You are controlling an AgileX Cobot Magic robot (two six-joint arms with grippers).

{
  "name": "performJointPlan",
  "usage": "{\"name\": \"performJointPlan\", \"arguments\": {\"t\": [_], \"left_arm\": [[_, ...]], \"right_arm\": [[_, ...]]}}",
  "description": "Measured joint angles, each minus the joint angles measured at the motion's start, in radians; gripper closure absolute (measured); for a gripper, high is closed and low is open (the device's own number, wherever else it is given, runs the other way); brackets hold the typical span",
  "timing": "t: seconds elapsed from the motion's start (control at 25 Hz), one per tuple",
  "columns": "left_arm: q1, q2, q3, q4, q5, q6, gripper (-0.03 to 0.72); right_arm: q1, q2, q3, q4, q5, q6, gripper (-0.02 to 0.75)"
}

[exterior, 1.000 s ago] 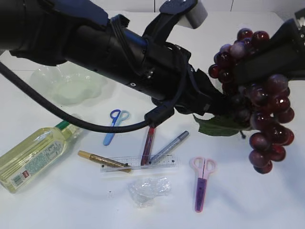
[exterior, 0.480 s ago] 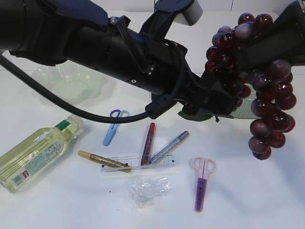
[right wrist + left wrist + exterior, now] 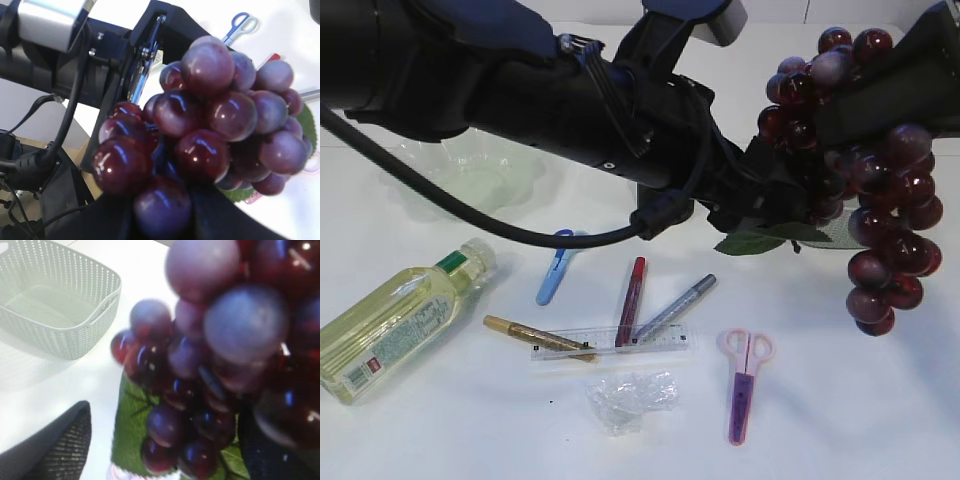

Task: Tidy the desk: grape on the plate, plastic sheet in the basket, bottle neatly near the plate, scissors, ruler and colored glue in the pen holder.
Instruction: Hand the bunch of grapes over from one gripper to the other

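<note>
A dark red grape bunch [image 3: 880, 200] with a green leaf [image 3: 760, 240] hangs above the table, and my right gripper [image 3: 840, 130] is shut on its top [image 3: 165, 200]. My left gripper [image 3: 785, 200] reaches across from the left and stands open, its fingers [image 3: 55, 450] wide apart on either side of the lower grapes [image 3: 165, 440]. On the table lie the bottle [image 3: 395, 320], blue scissors [image 3: 555, 270], pink scissors [image 3: 745, 380], the ruler [image 3: 615, 343], red [image 3: 632, 300], silver [image 3: 675, 305] and gold [image 3: 535, 337] glue pens, and the crumpled plastic sheet [image 3: 630, 397]. The clear plate [image 3: 470, 180] sits at the far left. The pen holder is partly in view behind the left arm.
A white woven basket [image 3: 55, 300] stands on the table beyond the grapes in the left wrist view. The left arm [image 3: 520, 90] and its cable [image 3: 470, 235] span the upper half of the exterior view and hide the table behind them.
My left jaws have opened wide round the lower grapes. The bunch has risen a little in the right gripper, and the left arm has shifted slightly.
</note>
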Motion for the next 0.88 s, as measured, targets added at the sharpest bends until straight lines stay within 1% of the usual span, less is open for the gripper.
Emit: {"name": "performJointPlan", "arguments": {"t": [0.28, 0.44, 0.68, 0.88], "left_arm": [[-0.038, 0.0, 0.0, 0.035, 0.022, 0.0, 0.022], [-0.04, 0.0, 0.0, 0.046, 0.028, -0.002, 0.029], [-0.04, 0.0, 0.0, 0.038, 0.002, -0.017, 0.018], [-0.04, 0.004, 0.0, 0.041, -0.064, -0.023, 0.017]], "right_arm": [[0.0, 0.0, 0.0, -0.003, 0.002, 0.0, 0.552], [0.0, 0.0, 0.0, -0.002, 0.002, 0.0, 0.552], [0.0, 0.0, 0.0, -0.003, 0.002, 0.0, 0.551], [0.0, 0.004, 0.0, -0.007, 0.002, 0.0, 0.549]]}}
